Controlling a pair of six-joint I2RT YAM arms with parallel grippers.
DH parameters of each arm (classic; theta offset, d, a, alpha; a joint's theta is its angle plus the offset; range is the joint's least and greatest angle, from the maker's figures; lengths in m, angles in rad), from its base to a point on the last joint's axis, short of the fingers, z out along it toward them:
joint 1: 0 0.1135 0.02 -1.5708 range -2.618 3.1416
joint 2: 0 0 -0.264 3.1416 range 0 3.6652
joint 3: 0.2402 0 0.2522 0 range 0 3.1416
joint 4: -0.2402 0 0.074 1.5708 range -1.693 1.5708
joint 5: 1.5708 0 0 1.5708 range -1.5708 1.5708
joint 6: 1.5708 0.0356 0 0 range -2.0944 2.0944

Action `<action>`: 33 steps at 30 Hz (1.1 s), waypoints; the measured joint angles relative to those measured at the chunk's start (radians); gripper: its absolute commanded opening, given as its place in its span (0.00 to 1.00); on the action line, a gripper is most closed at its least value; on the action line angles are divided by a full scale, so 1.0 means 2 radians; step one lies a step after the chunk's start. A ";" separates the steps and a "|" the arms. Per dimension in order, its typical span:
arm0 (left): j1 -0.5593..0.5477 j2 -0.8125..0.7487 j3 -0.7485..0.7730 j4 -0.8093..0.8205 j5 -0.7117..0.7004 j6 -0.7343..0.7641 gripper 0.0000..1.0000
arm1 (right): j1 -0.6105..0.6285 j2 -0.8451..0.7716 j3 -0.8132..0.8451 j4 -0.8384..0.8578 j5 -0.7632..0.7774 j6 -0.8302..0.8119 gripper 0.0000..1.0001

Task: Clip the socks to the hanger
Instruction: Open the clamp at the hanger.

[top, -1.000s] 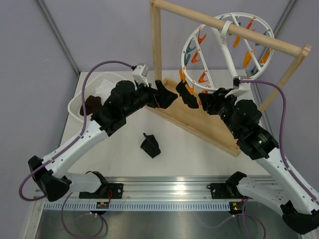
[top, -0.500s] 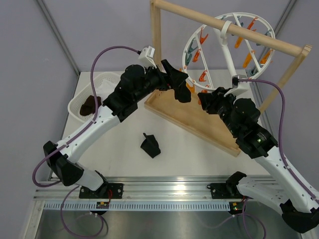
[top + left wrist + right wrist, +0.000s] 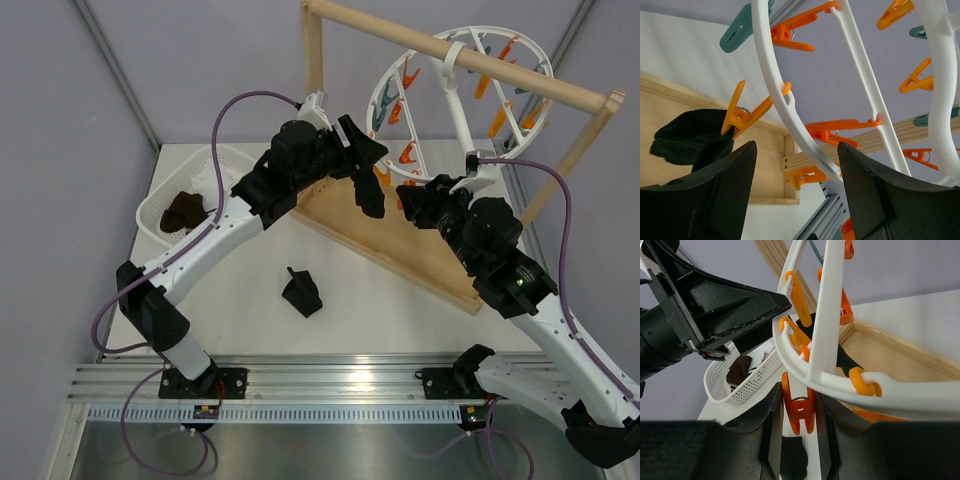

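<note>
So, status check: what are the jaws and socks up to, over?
Left jaws open, empty, by hanger. Right jaws shut on lower orange clip. One black sock clipped, another sock on table. Nothing blocking.

Hanger [image 3: 771, 80] ring cut off at frame edges; basket [image 3: 215, 165] partly hidden behind left arm [image 3: 215, 235].

Open table [image 3: 400, 320] at the near side; hanger rim [image 3: 771, 85], perhaps in contact, across left claw's [image 3: 796, 148] gap.
</note>
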 measured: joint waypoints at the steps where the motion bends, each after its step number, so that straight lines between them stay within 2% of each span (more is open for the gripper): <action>1: 0.000 0.003 0.000 0.000 0.000 -0.002 0.66 | 0.000 0.000 0.000 0.000 0.000 0.000 0.33; 11: 0.000 0.019 0.019 0.005 0.005 -0.018 0.53 | 0.000 -0.006 -0.006 0.004 -0.002 0.000 0.34; 24: -0.002 0.018 0.016 0.025 0.012 -0.037 0.35 | 0.000 -0.014 -0.007 -0.006 -0.004 0.002 0.45; 33: -0.002 0.008 0.008 0.029 0.005 -0.039 0.33 | 0.000 -0.019 -0.012 -0.038 -0.011 0.003 0.51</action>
